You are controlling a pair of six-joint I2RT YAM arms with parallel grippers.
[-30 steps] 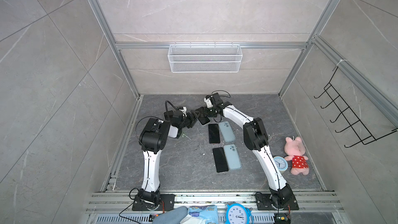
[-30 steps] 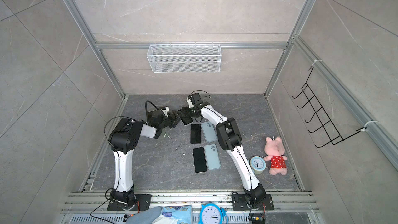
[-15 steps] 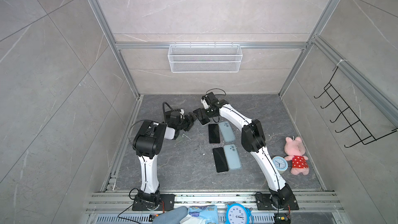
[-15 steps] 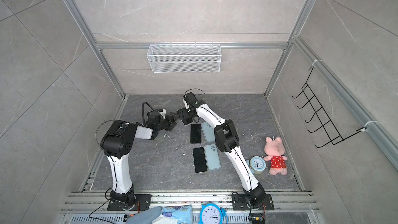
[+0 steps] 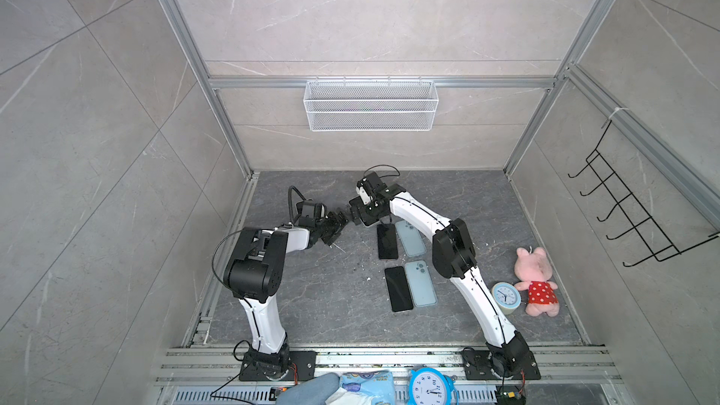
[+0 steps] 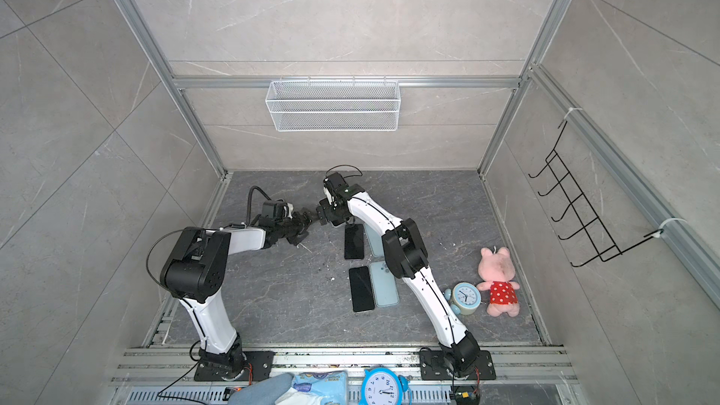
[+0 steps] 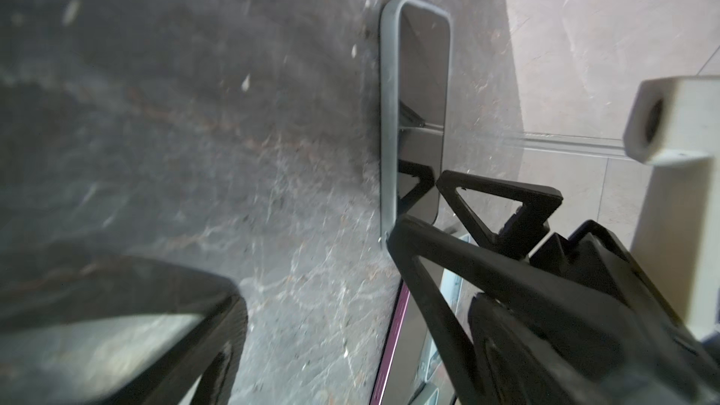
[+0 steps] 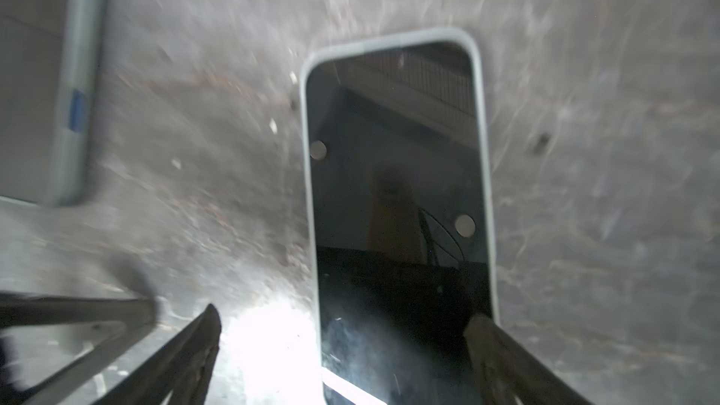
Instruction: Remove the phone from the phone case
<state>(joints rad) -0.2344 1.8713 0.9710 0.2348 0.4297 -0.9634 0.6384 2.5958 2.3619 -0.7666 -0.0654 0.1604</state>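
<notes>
A phone (image 8: 393, 150) with a dark screen lies flat on the grey floor inside a pale blue-grey phone case (image 8: 485, 150). The left wrist view also shows the phone (image 7: 422, 83) and the case's rim (image 7: 389, 111). My right gripper (image 8: 346, 344) stands open over its near end: one fingertip (image 7: 440, 185) is at the screen, the other beside the case's corner. In both top views the right gripper (image 5: 356, 217) (image 6: 323, 215) covers most of the phone. My left gripper (image 5: 338, 224) (image 6: 303, 224) (image 7: 350, 364) is open and empty just left of it.
Two bare black phones (image 5: 387, 241) (image 5: 398, 288) lie next to two light-blue cases (image 5: 410, 238) (image 5: 420, 283), right of the grippers. A pink plush pig (image 5: 535, 282) and a small clock (image 5: 505, 298) lie at the right. A wire basket (image 5: 370, 107) hangs on the back wall.
Both grippers have opened wider. Both arms have shifted a little to the left, and the grippers stay tip to tip.
</notes>
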